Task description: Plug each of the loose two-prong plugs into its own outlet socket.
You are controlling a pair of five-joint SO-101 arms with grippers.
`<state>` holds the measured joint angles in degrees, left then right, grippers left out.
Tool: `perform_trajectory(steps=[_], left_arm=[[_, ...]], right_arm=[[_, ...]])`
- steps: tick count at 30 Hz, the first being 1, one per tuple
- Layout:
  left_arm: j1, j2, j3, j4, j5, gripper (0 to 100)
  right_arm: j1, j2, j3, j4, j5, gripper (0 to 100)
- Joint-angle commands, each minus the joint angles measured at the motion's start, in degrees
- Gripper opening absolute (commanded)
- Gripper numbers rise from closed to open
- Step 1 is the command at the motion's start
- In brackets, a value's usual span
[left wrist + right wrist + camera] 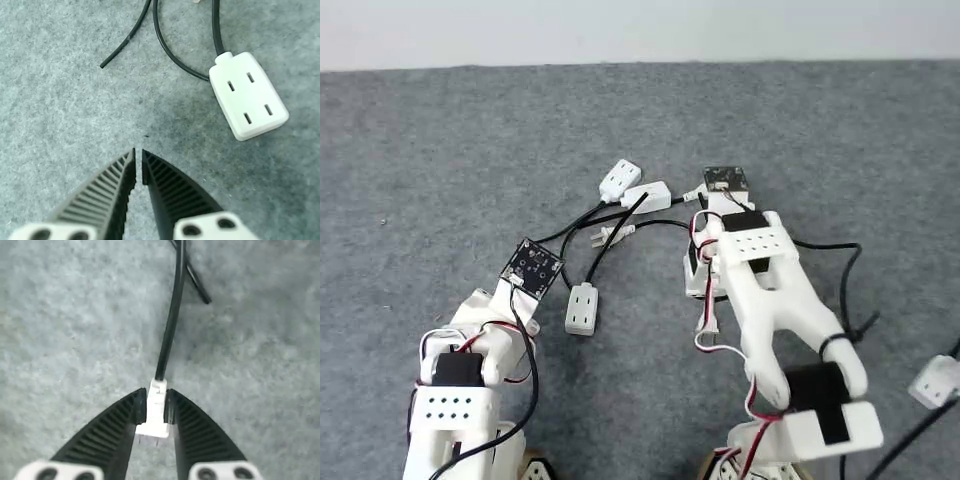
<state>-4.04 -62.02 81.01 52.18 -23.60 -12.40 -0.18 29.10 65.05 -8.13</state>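
High view: socket block (581, 308) flat on bench (420, 150), just right of left arm (460, 380); loose plug (610, 235) farther off, mid-bench.

Left wrist view: left tool (138, 156) clenched on nothing, socket block (247, 95) near, slots (231, 86) up.

Right wrist view: right tool (156, 391) grasping held plug (155, 417), cord (172, 315) trailing away.

Judged best: square prongs to slots, push straight, pin block with left tool.

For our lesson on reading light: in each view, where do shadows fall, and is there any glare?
High view: soft, even light, no glare on the grey mat. Left wrist view: a dim patch on the mat ahead of the left hand, beside the outlet socket. Right wrist view: a soft shadow alongside the cord of the plug in the right hand.
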Motion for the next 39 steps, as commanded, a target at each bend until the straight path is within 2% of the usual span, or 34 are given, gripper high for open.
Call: perform_trajectory(steps=[1, 28, 31, 39], left_arm=[[-0.18, -0.62, -0.4, -0.97, -0.62, 2], [-0.18, -0.62, -0.31, -0.97, -0.62, 2], [-0.18, -0.62, -0.31, -0.97, -0.62, 2], [-0.26, -0.18, -0.84, -0.88, 0.18, 2]], right_arm=[[-0.48, 1.63, -0.62, -1.89, -0.44, 8.4], [-0.22, 6.55, -0.88, -2.59, 1.41, 7.7], [-0.13, 6.64, -0.88, -2.59, 1.32, 0.5], [1.1, 4.44, -2.55, 0.66, 1.49, 0.8]])
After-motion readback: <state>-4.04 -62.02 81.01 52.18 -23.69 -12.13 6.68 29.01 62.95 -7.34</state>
